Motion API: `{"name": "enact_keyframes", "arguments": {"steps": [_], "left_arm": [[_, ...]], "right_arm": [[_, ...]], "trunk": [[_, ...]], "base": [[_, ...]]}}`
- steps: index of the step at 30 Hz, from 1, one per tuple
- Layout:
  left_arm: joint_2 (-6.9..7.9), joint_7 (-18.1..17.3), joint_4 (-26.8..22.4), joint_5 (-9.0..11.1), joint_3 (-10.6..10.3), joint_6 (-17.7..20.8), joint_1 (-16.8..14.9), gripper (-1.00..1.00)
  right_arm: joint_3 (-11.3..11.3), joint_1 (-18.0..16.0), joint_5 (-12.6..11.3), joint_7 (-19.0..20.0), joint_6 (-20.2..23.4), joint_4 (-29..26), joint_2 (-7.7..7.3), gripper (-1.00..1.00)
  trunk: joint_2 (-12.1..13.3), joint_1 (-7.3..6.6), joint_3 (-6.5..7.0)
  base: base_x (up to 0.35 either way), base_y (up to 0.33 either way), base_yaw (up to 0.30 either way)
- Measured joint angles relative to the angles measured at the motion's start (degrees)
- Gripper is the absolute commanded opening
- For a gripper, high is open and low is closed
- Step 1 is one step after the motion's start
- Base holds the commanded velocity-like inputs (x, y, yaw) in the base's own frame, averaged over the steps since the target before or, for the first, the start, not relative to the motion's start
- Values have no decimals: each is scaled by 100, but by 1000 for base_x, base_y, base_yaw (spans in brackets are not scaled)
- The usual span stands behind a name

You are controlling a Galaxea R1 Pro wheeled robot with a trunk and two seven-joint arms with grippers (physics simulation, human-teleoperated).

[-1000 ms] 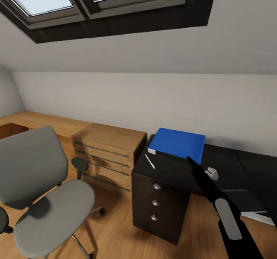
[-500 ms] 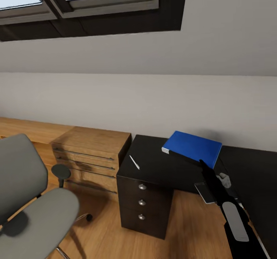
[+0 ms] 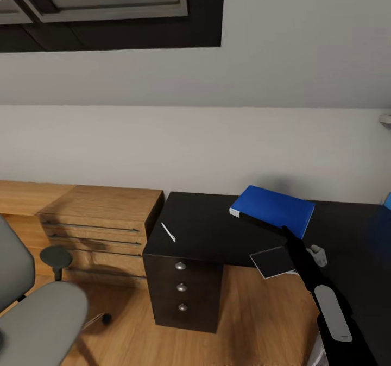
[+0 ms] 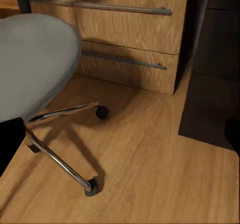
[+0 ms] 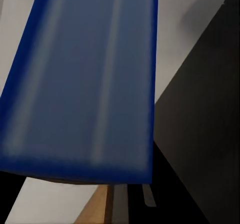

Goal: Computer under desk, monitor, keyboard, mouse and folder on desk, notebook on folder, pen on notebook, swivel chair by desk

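The right gripper (image 3: pixel 286 230) is pinching the folder (image 3: pixel 273 209) over the desk (image 3: pixel 206 230); notebook (image 3: pixel 273 262) and pen (image 3: pixel 168 232) are awaiting stacking

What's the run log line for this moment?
right gripper: carrying folder above desk | pen: on desk | notebook: at desk's front edge | swivel chair: beside dresser

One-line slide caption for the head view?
Right arm carries the blue folder above the black desk, where the pen and notebook lie; swivel chair at left.
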Motion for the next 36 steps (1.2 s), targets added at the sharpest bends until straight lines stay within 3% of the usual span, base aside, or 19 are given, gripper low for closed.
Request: {"name": "enact_keyframes", "arguments": {"steps": [4, 23, 36], "left_arm": [[-5, -11, 55, -11, 1, -40, 11, 100], [-18, -20, 70, -13, 4, -40, 14, 100], [-5, -17, 69, -15, 7, -40, 15, 100]], "right_arm": [[0, 0, 0, -23, -1, 4, 1, -100], [15, 0, -8, -141, 2, 37, 10, -100], [18, -1, -173, -88, 55, 2, 8, -100]], "trunk": [[161, -88, 57], [162, -89, -11], [162, -89, -18]], "base": [[0, 0, -278], [0, 0, -278], [0, 0, -33]]}}
